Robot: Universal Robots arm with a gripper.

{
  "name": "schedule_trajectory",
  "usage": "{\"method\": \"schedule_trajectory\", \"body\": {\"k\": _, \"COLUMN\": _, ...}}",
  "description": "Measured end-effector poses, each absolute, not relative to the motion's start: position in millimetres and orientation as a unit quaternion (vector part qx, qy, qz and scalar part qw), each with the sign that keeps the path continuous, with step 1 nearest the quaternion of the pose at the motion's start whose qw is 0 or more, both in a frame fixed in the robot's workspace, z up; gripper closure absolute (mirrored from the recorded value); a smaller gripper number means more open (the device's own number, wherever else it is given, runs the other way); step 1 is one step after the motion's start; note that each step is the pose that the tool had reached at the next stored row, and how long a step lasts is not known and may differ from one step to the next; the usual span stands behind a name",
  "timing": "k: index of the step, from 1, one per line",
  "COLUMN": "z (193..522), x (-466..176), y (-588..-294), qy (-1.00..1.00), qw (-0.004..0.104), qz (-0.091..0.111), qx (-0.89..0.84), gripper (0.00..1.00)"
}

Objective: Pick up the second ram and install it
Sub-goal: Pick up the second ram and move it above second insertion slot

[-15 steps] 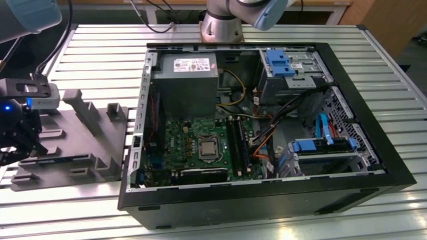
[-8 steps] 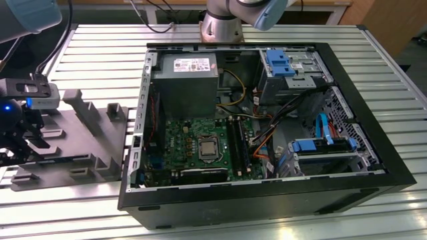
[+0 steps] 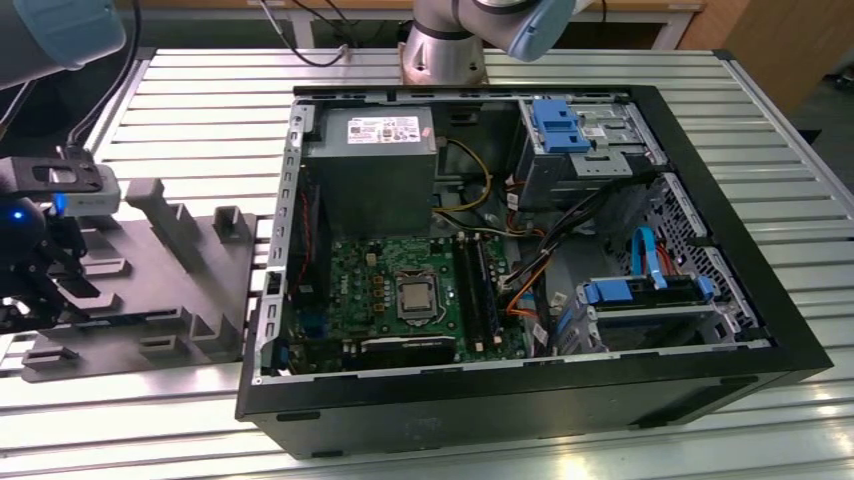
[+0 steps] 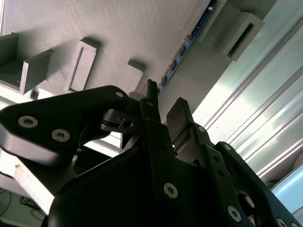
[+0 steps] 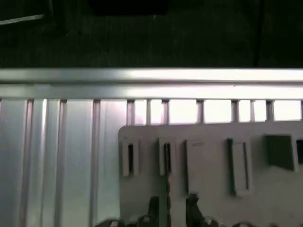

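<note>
The second ram (image 5: 167,161) stands on edge in a slot of the grey tray (image 5: 213,189), a thin dark strip. In the second wrist view the second ram (image 4: 182,47) runs as a bluish edge across the tray (image 4: 118,33) towards my fingers. My gripper (image 5: 173,203) is open, one fingertip on each side of the stick's near end with a gap left; it is also seen from behind, gripper (image 4: 164,101). In the exterior view the gripper (image 3: 47,275) hangs low over the tray (image 3: 160,290) at the exterior view's left.
An open black computer case (image 3: 534,400) lies to the exterior view's right of the tray, with the green motherboard (image 3: 387,270) and its long dark memory slots (image 3: 477,290) inside. Raised blocks (image 3: 167,215) stick up from the tray. Everything rests on a ribbed metal table (image 3: 200,110).
</note>
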State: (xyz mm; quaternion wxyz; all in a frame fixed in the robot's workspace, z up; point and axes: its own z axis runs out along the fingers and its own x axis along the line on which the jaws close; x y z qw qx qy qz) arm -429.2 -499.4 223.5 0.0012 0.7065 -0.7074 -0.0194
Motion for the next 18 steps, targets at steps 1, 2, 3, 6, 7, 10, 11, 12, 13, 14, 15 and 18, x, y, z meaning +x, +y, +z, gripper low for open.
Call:
{"method": "schedule_trajectory", "body": {"k": 1, "z": 222.9, "x": -429.1, "y": -499.5, "qy": -0.703, "qw": 0.001, "qz": -0.019, "qx": 0.711, "gripper": 0.64}}
{"method": "schedule_trajectory", "body": {"k": 2, "z": 222.4, "x": -429.2, "y": -499.4, "qy": -0.701, "qw": 0.001, "qz": -0.019, "qx": 0.713, "gripper": 0.64}}
{"method": "schedule_trajectory", "body": {"k": 3, "z": 221.8, "x": -429.2, "y": -499.4, "qy": -0.699, "qw": 0.001, "qz": -0.019, "qx": 0.715, "gripper": 0.64}}
{"method": "schedule_trajectory", "body": {"k": 6, "z": 220.8, "x": -429.2, "y": -499.4, "qy": -0.696, "qw": 0.002, "qz": -0.019, "qx": 0.717, "gripper": 0.64}}
{"method": "schedule_trajectory", "body": {"k": 7, "z": 220.2, "x": -429.2, "y": -499.4, "qy": -0.696, "qw": 0.001, "qz": -0.019, "qx": 0.718, "gripper": 0.64}}
{"method": "schedule_trajectory", "body": {"k": 10, "z": 218.6, "x": -429.2, "y": -499.4, "qy": -0.695, "qw": 0.002, "qz": -0.019, "qx": 0.718, "gripper": 0.64}}
{"method": "schedule_trajectory", "body": {"k": 11, "z": 218.1, "x": -429.2, "y": -499.4, "qy": -0.695, "qw": 0.002, "qz": -0.019, "qx": 0.719, "gripper": 0.64}}
{"method": "schedule_trajectory", "body": {"k": 12, "z": 217.5, "x": -429.1, "y": -499.4, "qy": -0.695, "qw": 0.002, "qz": -0.019, "qx": 0.719, "gripper": 0.64}}
{"method": "schedule_trajectory", "body": {"k": 13, "z": 217.0, "x": -429.1, "y": -499.4, "qy": -0.695, "qw": 0.002, "qz": -0.019, "qx": 0.719, "gripper": 0.64}}
{"method": "schedule_trajectory", "body": {"k": 14, "z": 216.4, "x": -429.1, "y": -499.4, "qy": -0.695, "qw": 0.002, "qz": -0.019, "qx": 0.719, "gripper": 0.64}}
{"method": "schedule_trajectory", "body": {"k": 15, "z": 215.9, "x": -429.1, "y": -499.4, "qy": -0.695, "qw": 0.002, "qz": -0.019, "qx": 0.719, "gripper": 0.64}}
{"method": "schedule_trajectory", "body": {"k": 18, "z": 214.3, "x": -429.2, "y": -499.4, "qy": -0.695, "qw": 0.002, "qz": -0.019, "qx": 0.719, "gripper": 0.64}}
